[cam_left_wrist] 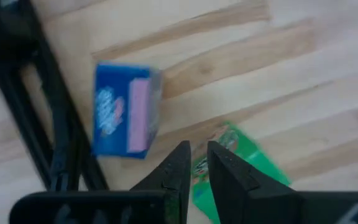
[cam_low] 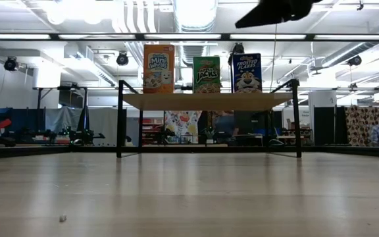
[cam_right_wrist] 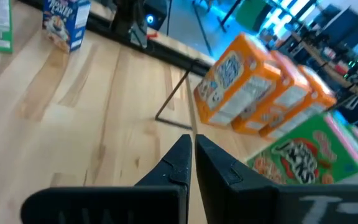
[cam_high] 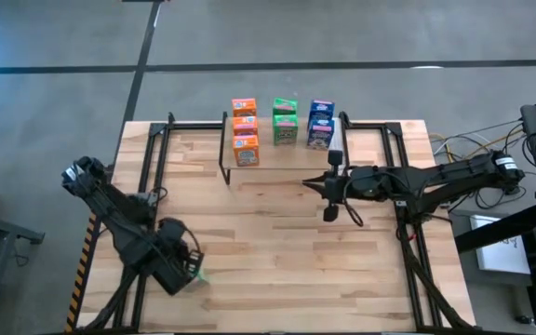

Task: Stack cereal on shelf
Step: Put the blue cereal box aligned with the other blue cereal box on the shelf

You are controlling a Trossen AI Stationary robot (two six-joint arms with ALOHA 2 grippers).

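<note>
Left tool (cam_left_wrist: 195,160) at table's (cam_high: 277,242) near-left corner, fingers nearly together over green cereal box (cam_left_wrist: 244,162), blue box (cam_left_wrist: 126,109) beside. Right tool (cam_high: 328,191) closed, empty, near shelf (cam_high: 287,154) holding seven boxes.

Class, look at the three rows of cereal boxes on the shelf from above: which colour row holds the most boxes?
The orange row, at the shelf's left end: three boxes. The green row and blue row show two each.
</note>
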